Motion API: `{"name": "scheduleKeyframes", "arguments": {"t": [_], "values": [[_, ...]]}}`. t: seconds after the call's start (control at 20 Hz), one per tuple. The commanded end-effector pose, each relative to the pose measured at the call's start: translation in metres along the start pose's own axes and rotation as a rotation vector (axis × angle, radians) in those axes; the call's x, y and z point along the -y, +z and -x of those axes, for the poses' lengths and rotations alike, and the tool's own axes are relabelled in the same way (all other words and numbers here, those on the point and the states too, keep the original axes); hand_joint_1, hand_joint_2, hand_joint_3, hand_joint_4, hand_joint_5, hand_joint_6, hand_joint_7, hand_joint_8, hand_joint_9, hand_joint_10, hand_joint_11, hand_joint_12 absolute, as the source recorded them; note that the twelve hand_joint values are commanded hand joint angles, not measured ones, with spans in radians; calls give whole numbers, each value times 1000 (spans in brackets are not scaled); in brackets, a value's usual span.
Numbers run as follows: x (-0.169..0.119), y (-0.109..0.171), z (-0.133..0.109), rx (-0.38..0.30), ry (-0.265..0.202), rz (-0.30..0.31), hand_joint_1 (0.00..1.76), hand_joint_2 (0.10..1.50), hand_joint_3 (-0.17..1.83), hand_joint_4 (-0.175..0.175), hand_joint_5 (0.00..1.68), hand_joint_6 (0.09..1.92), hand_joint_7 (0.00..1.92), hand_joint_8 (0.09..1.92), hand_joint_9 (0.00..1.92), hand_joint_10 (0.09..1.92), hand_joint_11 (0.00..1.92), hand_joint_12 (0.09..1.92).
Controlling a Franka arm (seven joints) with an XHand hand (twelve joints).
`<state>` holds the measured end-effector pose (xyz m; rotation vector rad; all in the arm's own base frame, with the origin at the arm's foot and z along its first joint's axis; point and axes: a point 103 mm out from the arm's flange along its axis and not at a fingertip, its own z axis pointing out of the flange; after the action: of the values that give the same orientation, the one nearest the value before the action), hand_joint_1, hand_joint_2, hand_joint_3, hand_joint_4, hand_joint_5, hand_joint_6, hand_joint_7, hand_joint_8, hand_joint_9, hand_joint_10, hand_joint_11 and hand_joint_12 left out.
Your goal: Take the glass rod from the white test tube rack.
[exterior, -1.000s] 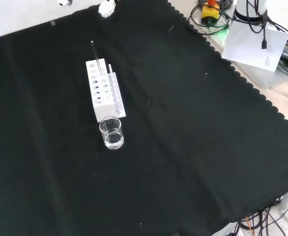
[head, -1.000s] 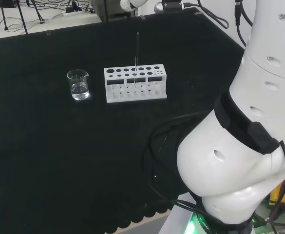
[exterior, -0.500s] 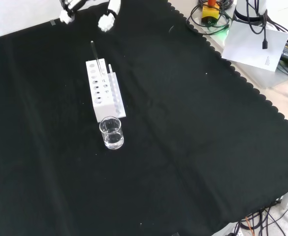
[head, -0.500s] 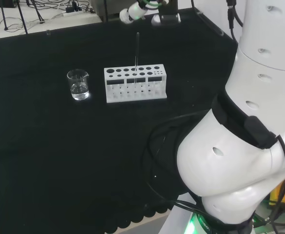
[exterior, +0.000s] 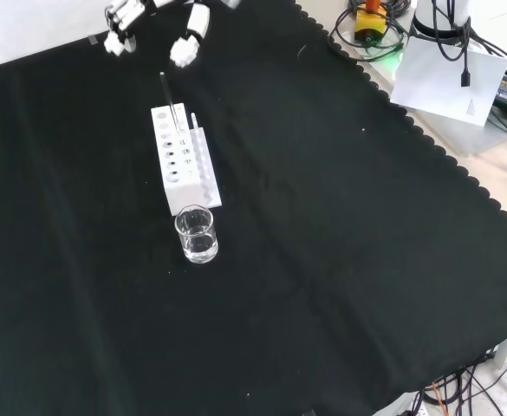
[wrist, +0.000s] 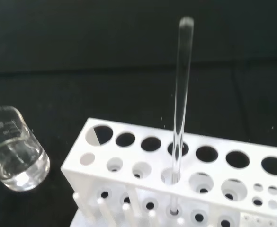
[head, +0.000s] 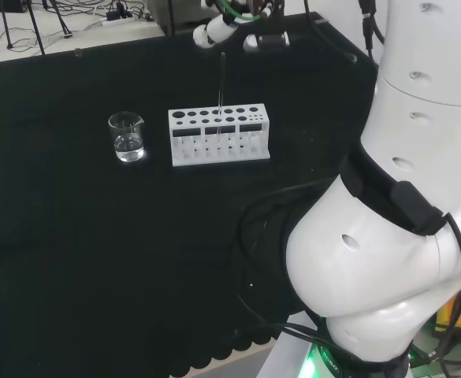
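Thin clear glass rod (wrist: 181,94) stands upright in the white plastic test tube rack (head: 218,134): light, stiff, slippery, breakable, so pinch its bare top; robot hand (exterior: 188,39) hovers near, fingers spread

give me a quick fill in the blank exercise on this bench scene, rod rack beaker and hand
1. The glass rod stands upright in a hole of the white test tube ____.
2. In the head view, the beaker stands to the ____ of the rack.
3. The hand hovers above the rod and does not yet ____ it.
4. The beaker holds a little clear ____.

Missing words: rack; left; touch; liquid
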<state>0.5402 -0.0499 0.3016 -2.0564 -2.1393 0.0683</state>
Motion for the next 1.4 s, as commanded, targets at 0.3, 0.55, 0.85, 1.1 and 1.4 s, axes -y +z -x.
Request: {"name": "scheduleKeyframes", "arguments": {"t": [0.3, 0.55, 0.85, 1.1, 1.4], "values": [[-12, 48, 6, 37, -5, -51, 583, 886, 422, -151, 309, 87, 403, 1002, 643, 936, 298, 1439], [-6, 58, 23, 43, -41, -61, 580, 891, 428, -154, 315, 87, 464, 1002, 681, 937, 353, 1419], [-1, 59, 32, 32, -9, -69, 584, 901, 438, -160, 330, 87, 582, 1016, 787, 957, 477, 1379], [0, 60, 36, 16, -3, -69, 593, 911, 447, -162, 341, 87, 631, 1030, 863, 985, 570, 1358], [-8, 62, 14, 47, -33, -51, 654, 927, 459, -171, 436, 105, 776, 1014, 1000, 977, 683, 1312]]}}
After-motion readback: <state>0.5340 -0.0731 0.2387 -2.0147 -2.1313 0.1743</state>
